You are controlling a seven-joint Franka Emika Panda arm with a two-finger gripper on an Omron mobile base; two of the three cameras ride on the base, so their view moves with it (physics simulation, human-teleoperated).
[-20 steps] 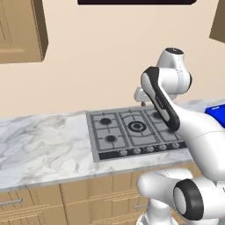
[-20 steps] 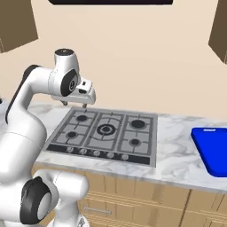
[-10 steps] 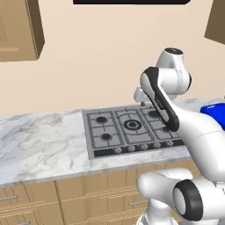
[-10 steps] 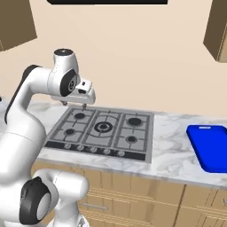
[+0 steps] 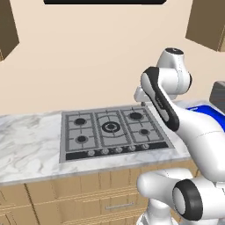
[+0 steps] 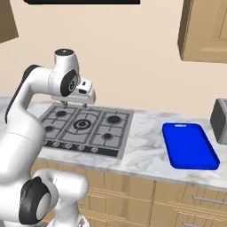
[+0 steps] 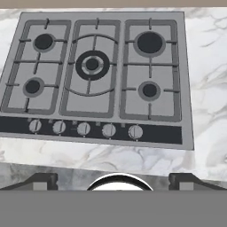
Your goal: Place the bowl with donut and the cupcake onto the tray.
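Left base view: whole scene shifted leftward against the picture of a second ago, stovetop [image 5: 113,130] now sitting left of centre. Read as travel of the base to the right, not as movement of anything on the counter [image 5: 30,140]. Arm posture unchanged throughout, hand raised above the right rear of the stovetop. Edge of the blue tray [image 5: 206,110] visible past the arm, mostly covered by the white links. Dark grey appliance [image 5: 218,94] newly in at the right edge.

Right base view: same shift confirmed. Tray [image 6: 189,145], cut by the right edge a second ago, now fully in frame, lying flat on the marble well right of the stovetop [image 6: 85,126], nothing on it. Grey appliance [image 6: 220,120] just beyond its far right corner. Gripper [image 6: 74,104] held over the rear left burners, jaws spread wide, nothing between them.

Hand view: straight down on the stovetop [image 7: 97,75], five burners and a row of knobs, marble either side. Finger tips [image 7: 40,181] far apart at the bottom, nothing held.

Bowl, donut and cupcake: location not determinable from these pictures.

Assessment: no item yet picked up; task not started in substance. Drive likely a search or approach along the counter; destination now located, items still to be found.
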